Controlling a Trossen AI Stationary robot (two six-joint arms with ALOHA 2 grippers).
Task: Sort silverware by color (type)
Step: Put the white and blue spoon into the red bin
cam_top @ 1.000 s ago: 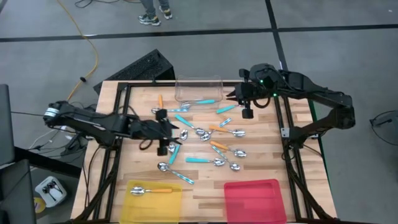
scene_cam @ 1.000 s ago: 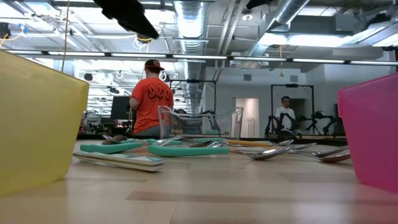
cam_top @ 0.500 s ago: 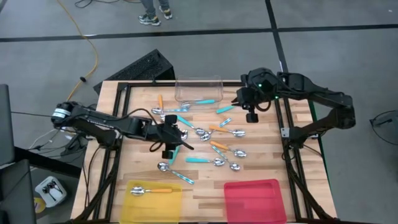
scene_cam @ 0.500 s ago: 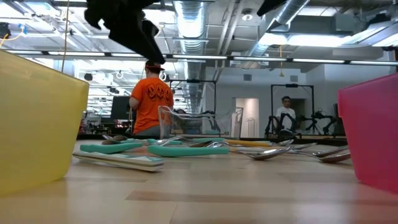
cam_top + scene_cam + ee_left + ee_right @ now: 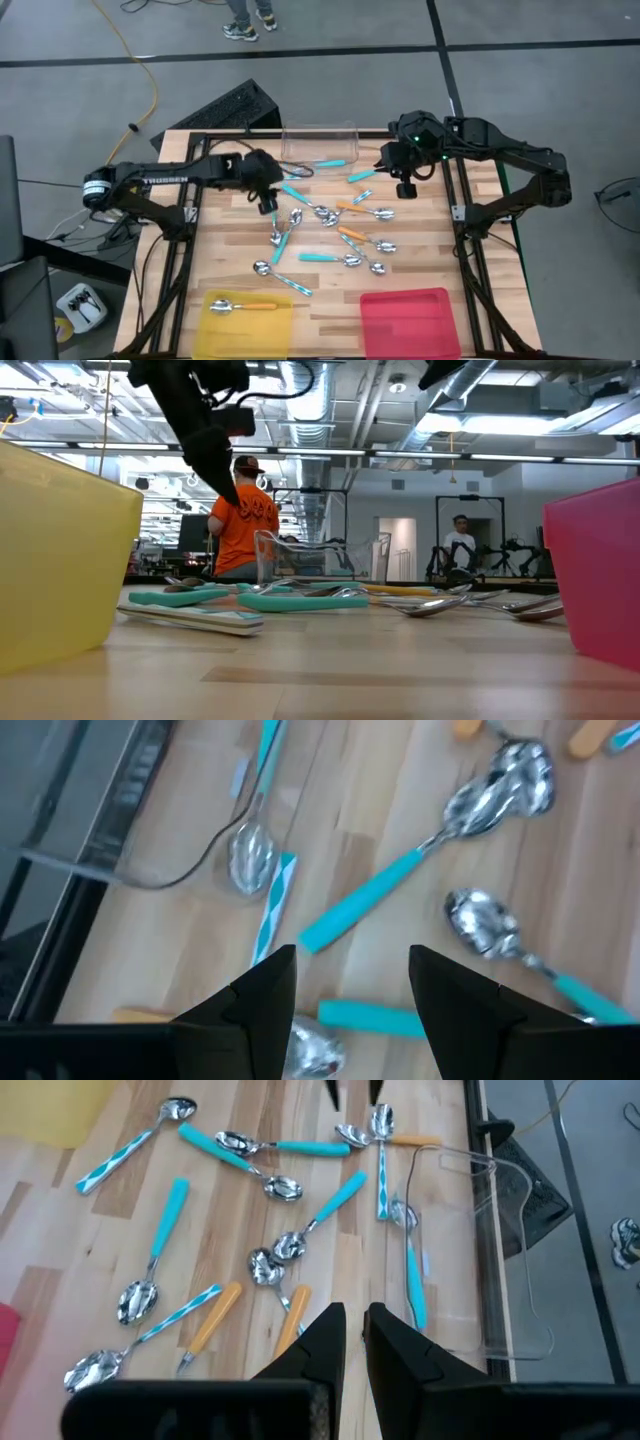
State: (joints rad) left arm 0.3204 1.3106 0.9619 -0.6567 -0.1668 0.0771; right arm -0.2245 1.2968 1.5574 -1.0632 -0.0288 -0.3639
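Many spoons (image 5: 330, 235) litter the wooden table (image 5: 420, 245); beyond, a person (image 5: 243, 520) stands.
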